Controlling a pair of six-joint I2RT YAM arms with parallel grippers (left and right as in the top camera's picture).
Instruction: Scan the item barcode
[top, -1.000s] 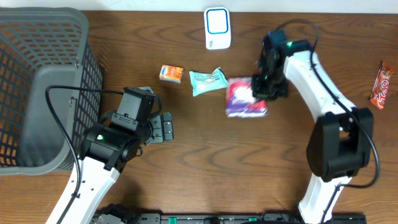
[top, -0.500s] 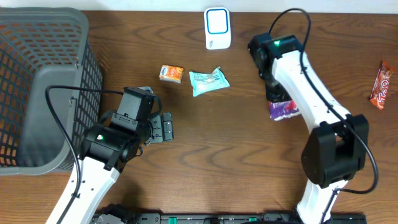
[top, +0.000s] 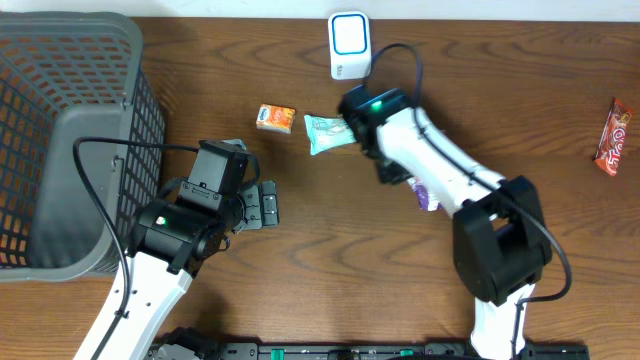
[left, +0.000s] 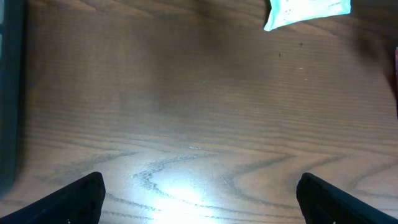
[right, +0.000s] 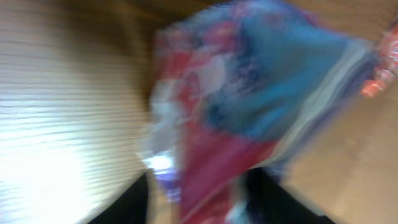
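Left fingers (left: 81, 199) wide above counter (left: 186, 124); right fingers (right: 127, 202) either side of blurred purple snack packet (right: 249, 106), grip cannot tell; white scanner (top: 350, 45) at counter's far edge.

It is looking like a mock shop checkout on a robot bench: a white barcode scanner (top: 350, 45) is standing on the wooden table (top: 330, 270) beyond the right gripper (top: 392, 172), a grey mesh basket (top: 60, 130) is sitting left of the left gripper (top: 268, 204), and a teal snack packet (top: 335, 130) and a small orange box (top: 275, 118) are lying ahead of it.
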